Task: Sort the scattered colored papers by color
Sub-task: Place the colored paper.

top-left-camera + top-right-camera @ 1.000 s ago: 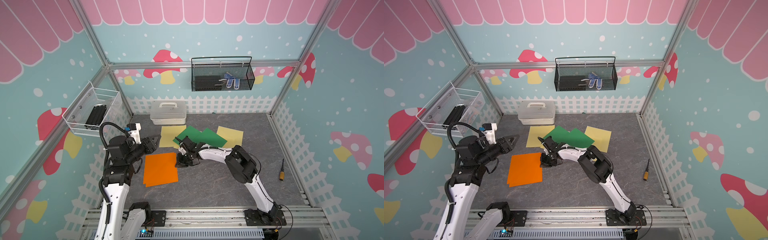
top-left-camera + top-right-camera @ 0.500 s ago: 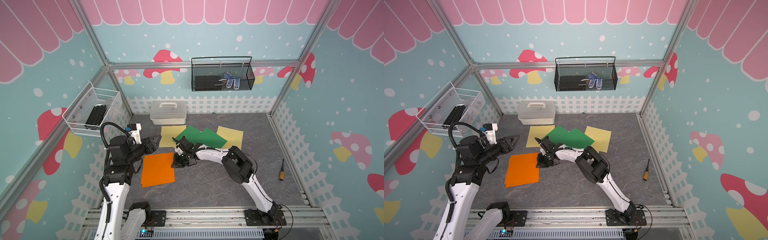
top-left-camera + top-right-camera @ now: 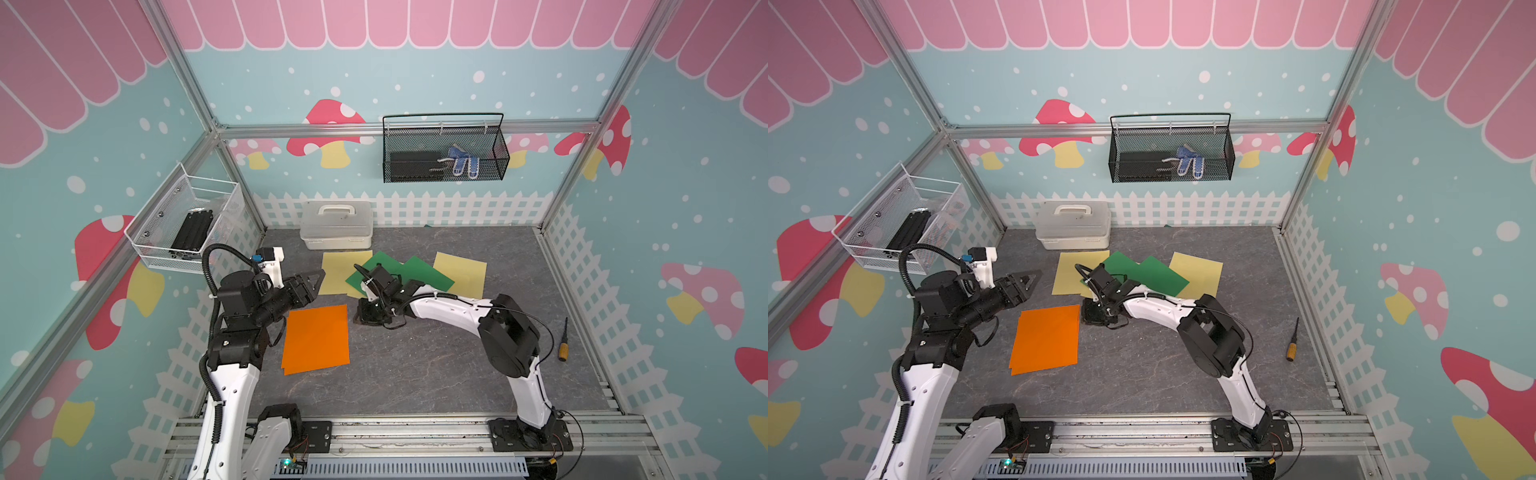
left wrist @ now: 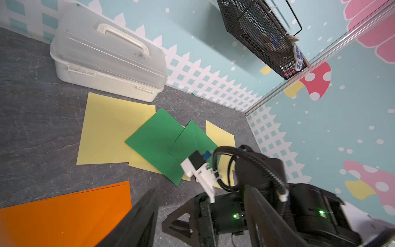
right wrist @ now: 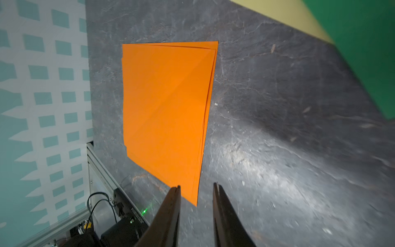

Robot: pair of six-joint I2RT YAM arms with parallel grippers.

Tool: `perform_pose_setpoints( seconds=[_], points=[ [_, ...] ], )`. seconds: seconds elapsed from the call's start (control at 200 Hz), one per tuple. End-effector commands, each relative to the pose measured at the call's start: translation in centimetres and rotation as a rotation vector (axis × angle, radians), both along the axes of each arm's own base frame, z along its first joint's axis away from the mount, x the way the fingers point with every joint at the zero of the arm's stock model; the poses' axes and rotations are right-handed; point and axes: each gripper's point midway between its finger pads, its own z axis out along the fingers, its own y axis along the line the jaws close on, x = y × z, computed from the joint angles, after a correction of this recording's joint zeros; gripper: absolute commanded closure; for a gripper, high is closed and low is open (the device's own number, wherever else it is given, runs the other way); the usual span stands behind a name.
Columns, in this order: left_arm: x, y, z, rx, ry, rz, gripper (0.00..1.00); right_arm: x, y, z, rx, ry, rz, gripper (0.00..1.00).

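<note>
1. The orange papers (image 3: 316, 338) lie stacked at 9 o'clock on the floor (image 3: 415, 374).
2. The right gripper (image 5: 196, 188) sits low at the stack's 2 o'clock corner, jaws apart and empty.
3. At 12 o'clock, the green papers (image 3: 399, 272) overlap the yellow papers (image 3: 461, 270); the right arm (image 3: 449, 305) hides part.
4. The left gripper (image 3: 311, 280) is above the stack's 12 o'clock edge, jaws apart and empty.
5. A white box (image 3: 336, 224) stands at 11 o'clock and a screwdriver (image 3: 564, 345) lies at 3 o'clock.

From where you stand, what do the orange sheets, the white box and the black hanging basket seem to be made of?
The orange sheets are likely paper with a matte finish: thin, flat, with layered edges showing. The white box is probably plastic and slightly glossy: cloudy see-through lid, moulded handle and clasps. The black basket looks like metal mesh with a dark coating: fine see-through grid and a thin rod rim.
</note>
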Motion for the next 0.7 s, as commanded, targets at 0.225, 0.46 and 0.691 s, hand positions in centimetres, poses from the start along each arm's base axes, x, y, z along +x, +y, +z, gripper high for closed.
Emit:
perform_pose_setpoints(
  seconds=[0.225, 0.46, 0.691],
  points=[
    [-1.8, -3.1, 0.5, 0.006, -0.009, -0.045, 0.32, 1.3, -11.6, 2.7, -0.146, -0.156, -0.145, 0.64],
    [-0.1, -6.9, -1.4, 0.083, 0.049, -0.126, 0.31, 3.2, -16.7, 2.1, -0.224, -0.166, -0.203, 0.58],
    [5.9, -9.3, -2.5, 0.246, 0.102, -0.128, 0.31, 5.3, -22.0, 3.1, -0.32, -0.224, -0.247, 0.42]
  ],
)
